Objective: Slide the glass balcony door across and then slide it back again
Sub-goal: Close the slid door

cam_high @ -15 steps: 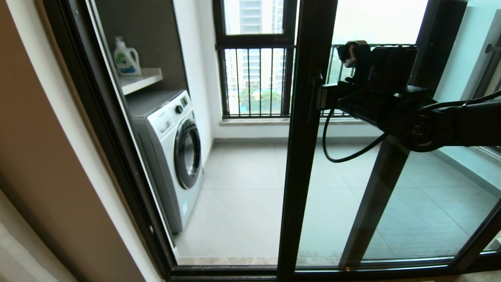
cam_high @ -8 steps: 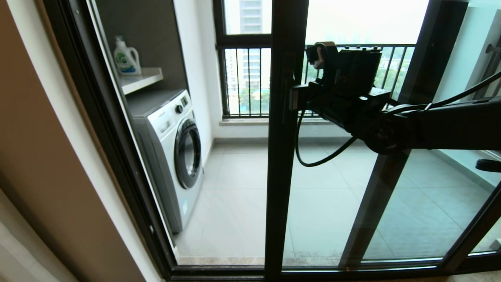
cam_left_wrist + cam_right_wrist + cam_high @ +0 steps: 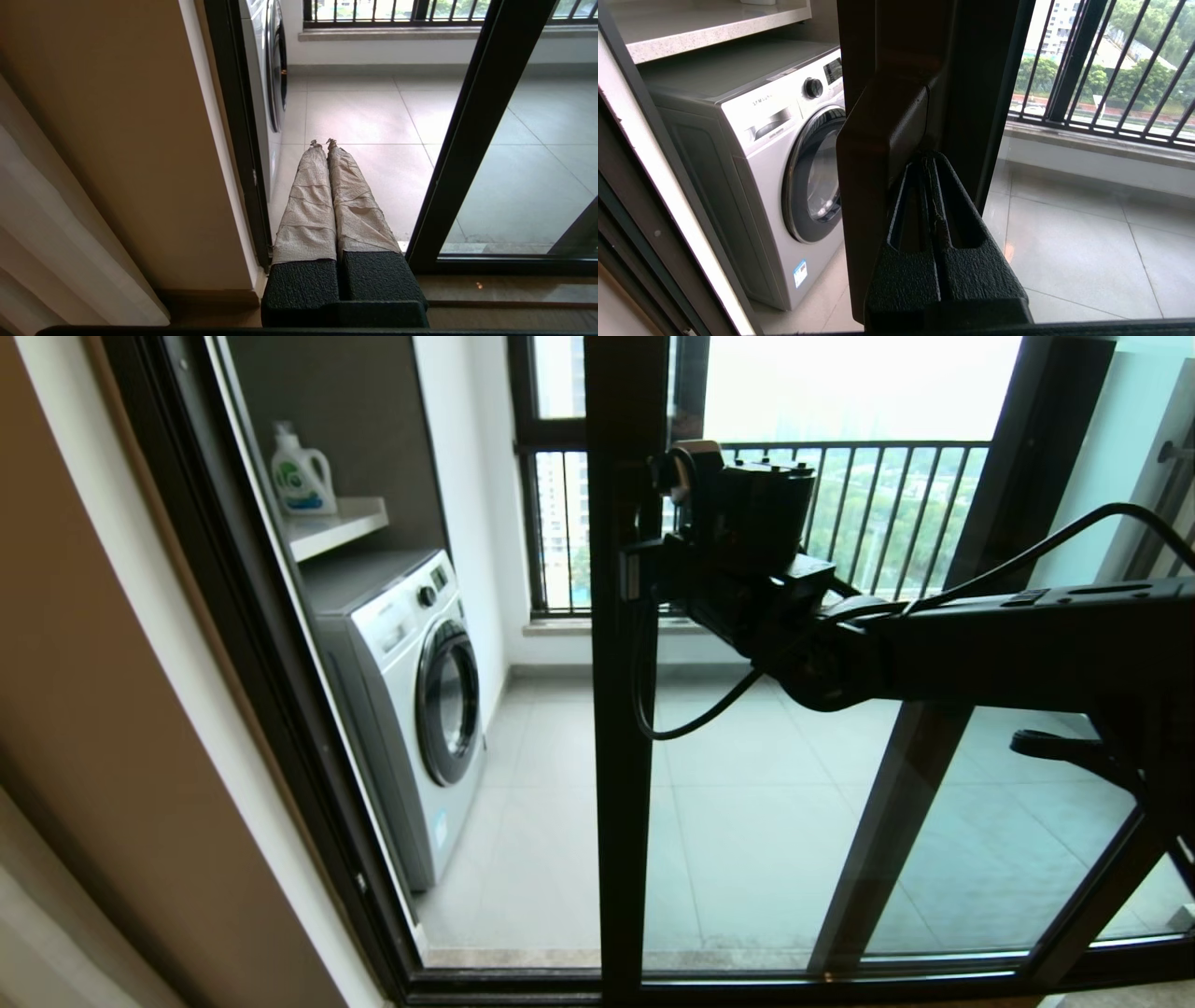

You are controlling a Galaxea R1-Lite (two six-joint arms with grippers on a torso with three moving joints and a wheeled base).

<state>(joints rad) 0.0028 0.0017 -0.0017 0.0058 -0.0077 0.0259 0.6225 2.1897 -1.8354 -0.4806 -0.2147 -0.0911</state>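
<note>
Head view shows the right gripper (image 3: 639,569), on a black arm reaching in from the right, pressed against the handle-side upright of the tall clear glass balcony door in its slim black-brown metal frame (image 3: 618,728), which stands partway across the opening with a white front-loading washing machine (image 3: 411,700) well to the gripper's left. Right wrist view shows its two black fingers closed together, tips tucked behind the short dark bar handle (image 3: 882,140), touching it. Left wrist view shows the left gripper (image 3: 325,145) parked low near the door track, its tape-wrapped fingers (image 3: 306,200) closed on nothing.
</note>
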